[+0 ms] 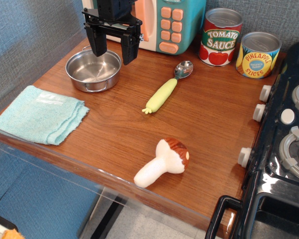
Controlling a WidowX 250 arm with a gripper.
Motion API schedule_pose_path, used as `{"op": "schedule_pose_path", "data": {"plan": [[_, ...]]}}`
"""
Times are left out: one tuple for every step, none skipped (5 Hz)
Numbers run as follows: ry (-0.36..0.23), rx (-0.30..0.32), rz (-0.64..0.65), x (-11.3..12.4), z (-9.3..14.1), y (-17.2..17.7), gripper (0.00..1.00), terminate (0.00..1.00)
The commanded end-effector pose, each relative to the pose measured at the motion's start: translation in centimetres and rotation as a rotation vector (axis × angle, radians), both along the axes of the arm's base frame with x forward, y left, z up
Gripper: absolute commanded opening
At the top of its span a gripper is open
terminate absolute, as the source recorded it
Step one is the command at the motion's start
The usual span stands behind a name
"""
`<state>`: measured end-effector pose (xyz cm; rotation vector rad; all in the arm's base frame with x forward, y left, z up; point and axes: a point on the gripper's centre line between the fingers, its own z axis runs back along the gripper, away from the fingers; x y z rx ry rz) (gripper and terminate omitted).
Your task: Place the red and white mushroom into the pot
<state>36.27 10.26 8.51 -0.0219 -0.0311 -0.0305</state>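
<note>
The red and white mushroom [163, 163] lies on its side near the front edge of the wooden table, its cream stem pointing front-left and its reddish-brown cap to the right. The pot [93, 69], a shallow shiny steel pot with loop handles, stands at the back left and holds nothing. My gripper [113, 51] hangs over the pot's right rim, its two black fingers [129, 49] spread apart and nothing between them. It is far from the mushroom.
A spoon with a yellow-green handle [165, 90] lies mid-table. A tomato sauce can [220, 37] and a pineapple can [258, 55] stand at the back right. A toy microwave [167, 22] is behind the gripper. A folded blue cloth [41, 114] lies left. A toy stove [284, 149] borders the right.
</note>
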Motion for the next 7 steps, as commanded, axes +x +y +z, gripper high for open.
{"op": "schedule_pose_path", "data": {"plan": [[0.0, 0.0, 0.0, 0.0, 0.0, 0.0, 1.0, 0.0], [-0.016, -0.007, -0.066, -1.2, 0.4, -2.5, 1.0, 0.0], [-0.016, -0.009, -0.125, -2.7, 0.5, -4.9, 1.0, 0.0], [-0.022, -0.026, -0.19, -5.1, 0.4, -7.8, 1.0, 0.0], [-0.019, -0.027, -0.285, -7.5, 0.1, -10.9, 1.0, 0.0], [-0.036, 0.011, -0.385, -9.3, -0.2, -14.2, 1.0, 0.0], [-0.041, 0.033, -0.411, -9.7, -1.4, -15.5, 1.0, 0.0]]}}
